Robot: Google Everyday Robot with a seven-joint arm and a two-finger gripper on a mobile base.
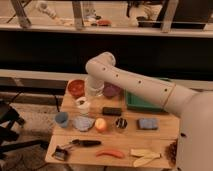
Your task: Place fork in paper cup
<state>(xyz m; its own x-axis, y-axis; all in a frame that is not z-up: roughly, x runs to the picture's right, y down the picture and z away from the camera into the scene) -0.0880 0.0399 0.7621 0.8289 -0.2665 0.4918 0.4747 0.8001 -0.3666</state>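
The small white paper cup point(83, 105) stands on the left part of the wooden table point(165, 131), with something dark at its rim. My white arm reaches in from the right and bends down at the elbow. My gripper point(94, 91) hangs just behind and above the paper cup, between the red bowl point(76, 87) and the purple bowl point(111, 91). I cannot make out a fork in the gripper or in the cup. A light-blue cup point(62, 119) stands in front of the paper cup.
A green tray point(142, 101) lies at the back right. A black block point(111, 111), grey-blue cloth point(83, 123), orange fruit point(101, 124), dark can point(120, 123) and blue sponge point(147, 123) fill the middle row. A black-handled tool point(82, 143), red chili point(111, 153) and bananas point(145, 156) lie in front.
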